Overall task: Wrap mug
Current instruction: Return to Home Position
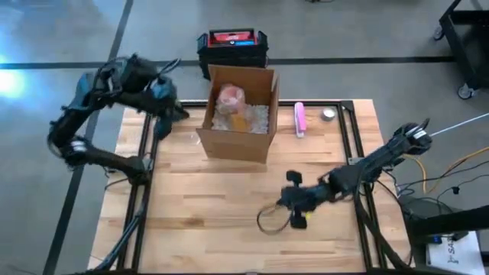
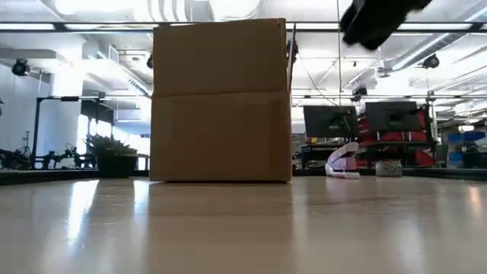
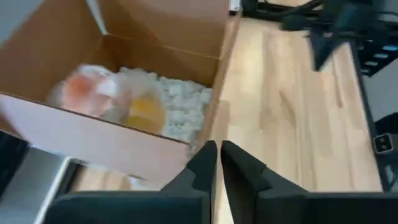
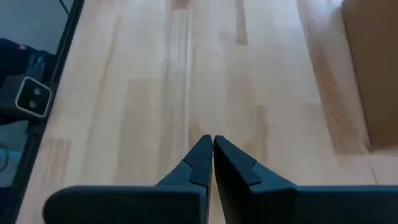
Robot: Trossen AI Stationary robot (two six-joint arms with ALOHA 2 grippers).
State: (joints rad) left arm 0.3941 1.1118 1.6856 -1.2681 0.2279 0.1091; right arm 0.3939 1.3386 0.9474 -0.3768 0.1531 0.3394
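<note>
An open cardboard box (image 1: 238, 114) stands on the wooden table at its far middle. Inside it a bundle in clear wrap (image 3: 93, 93), pink and orange within, lies on white packing fill beside a yellow piece (image 3: 144, 112). No bare mug shows. My left gripper (image 3: 217, 155) is shut and hovers by the box's left side (image 1: 163, 126), touching nothing. My right gripper (image 4: 212, 149) is shut above bare tabletop, near and right of the box (image 1: 286, 200), and holds nothing.
A pink and white object (image 1: 299, 119) and a small round roll (image 1: 328, 114) lie right of the box. A black and red case (image 1: 232, 44) sits on the floor behind the table. A looped cable (image 1: 269, 220) hangs by my right gripper. Dark frame rails (image 1: 355, 137) run along the table's sides.
</note>
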